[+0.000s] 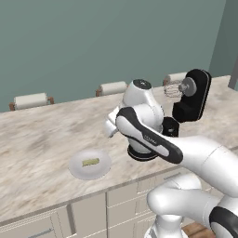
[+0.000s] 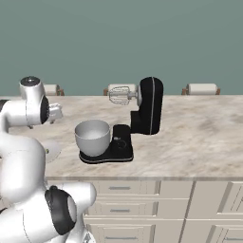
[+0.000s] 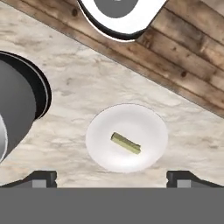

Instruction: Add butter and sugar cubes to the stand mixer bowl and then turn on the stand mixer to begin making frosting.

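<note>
**Open gripper above the plate with the butter**

The butter (image 3: 126, 143) lies near the middle of a round white plate (image 3: 148, 127), a small flat pale yellow-green stick set at a slant. In the left base view the same butter (image 1: 90, 162) sits on the plate (image 1: 76, 168) close to the near edge of the marble counter (image 1: 37, 139), to the left of the arm.

The gripper (image 3: 112, 177) hangs over the plate with its jaws spread wide, one dark fingertip (image 3: 41, 178) on each side of the plate as seen from the hand camera, holding nothing and clear of the butter.

To the right of the plate stands the black stand mixer (image 2: 147, 107), its head tilted up and back so the wire whisk (image 2: 119, 95) points out to the left, well above the bowl. The silver-grey bowl (image 2: 92, 136) sits on the mixer's flat base (image 2: 121, 144), upright, with a pale inside in which nothing can be seen. In the hand view the bowl's grey wall (image 3: 15, 109) shows just beside the plate, apart from it.

Three chair backs (image 1: 30, 100) stand along the far edge of the counter, before a grey-green wall.
</note>
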